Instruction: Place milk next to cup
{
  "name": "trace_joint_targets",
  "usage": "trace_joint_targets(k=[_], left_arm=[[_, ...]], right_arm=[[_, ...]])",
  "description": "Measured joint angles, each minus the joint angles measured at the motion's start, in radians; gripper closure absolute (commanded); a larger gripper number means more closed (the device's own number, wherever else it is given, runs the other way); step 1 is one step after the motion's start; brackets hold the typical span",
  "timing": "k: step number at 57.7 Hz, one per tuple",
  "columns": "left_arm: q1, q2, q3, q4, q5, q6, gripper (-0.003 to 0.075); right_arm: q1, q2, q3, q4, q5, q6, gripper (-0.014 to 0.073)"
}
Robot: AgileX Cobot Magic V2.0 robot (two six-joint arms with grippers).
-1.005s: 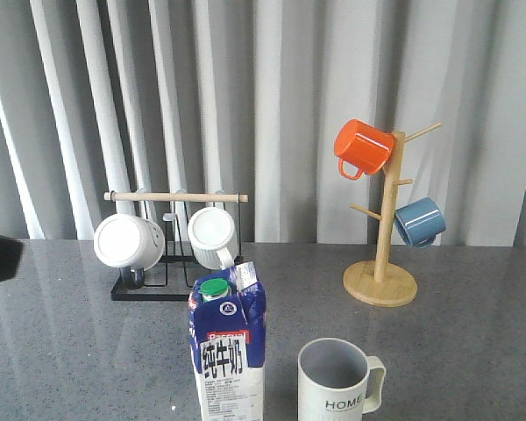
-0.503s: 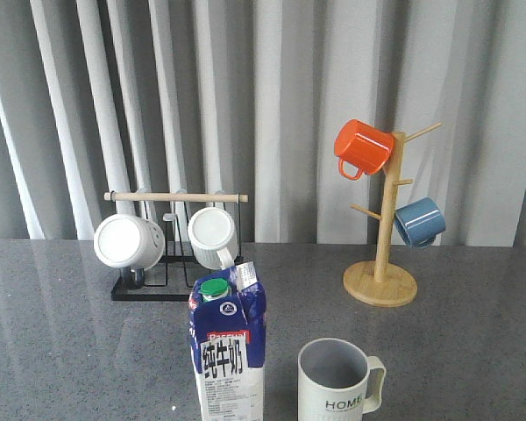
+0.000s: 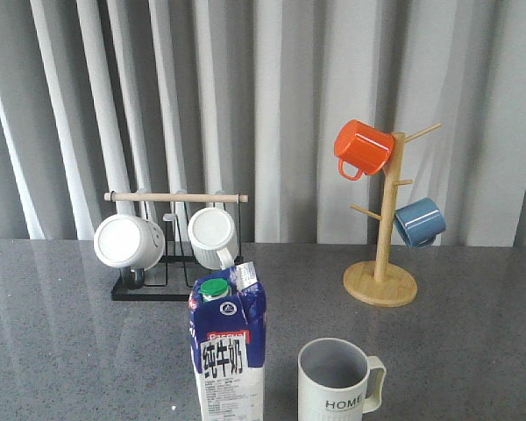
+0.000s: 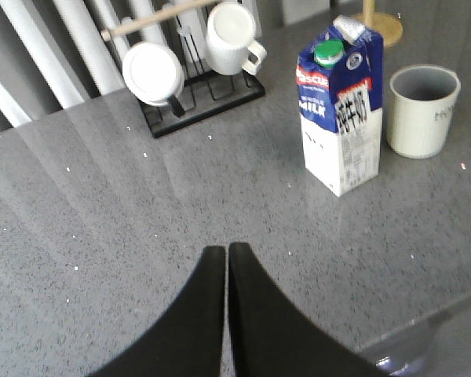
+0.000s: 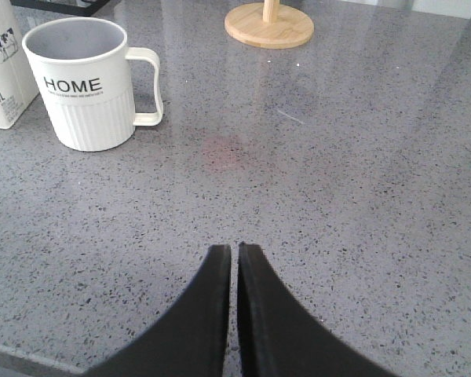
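Both sets of jaws are pressed closed and empty. From the front, the milk (image 3: 229, 351) stands upright just beside the cup (image 3: 337, 380). Over the left gripper (image 4: 226, 253), the carton sits clear of the fingers. Over the right gripper (image 5: 235, 251), the mug's "HOME" lettering faces the camera.
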Motion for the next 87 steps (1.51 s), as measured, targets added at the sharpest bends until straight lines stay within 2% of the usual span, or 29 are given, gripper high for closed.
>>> trace_joint_targets(k=[7,25,34,43,57,74,87], left_arm=[[0.033,-0.076,0.171,0.0,-0.218,-0.012,0.0728],[0.136,-0.345,0.84,0.001,-0.982,-0.011,0.0727],[0.202,-0.463,1.071,0.001,-1.199,-0.013,0.0727],[0.247,-0.522,1.192,0.002,-1.278,-0.013,0.0727],[0.301,-0.525,1.205,0.002,-1.286,-0.016,0.0727],[0.31,-0.525,1.206,0.002,-1.158,-0.016,0.0727],[0.31,-0.525,1.206,0.002,-1.14,-0.016,0.0727]], right_arm=[[0.0,0.0,0.0,0.0,0.0,0.0,0.058],[0.0,0.0,0.0,0.0,0.0,0.0,0.058],[0.0,0.0,0.0,0.0,0.0,0.0,0.058],[0.0,0.0,0.0,0.0,0.0,0.0,0.058],[0.0,0.0,0.0,0.0,0.0,0.0,0.058],[0.0,0.0,0.0,0.0,0.0,0.0,0.058],[0.0,0.0,0.0,0.0,0.0,0.0,0.058]])
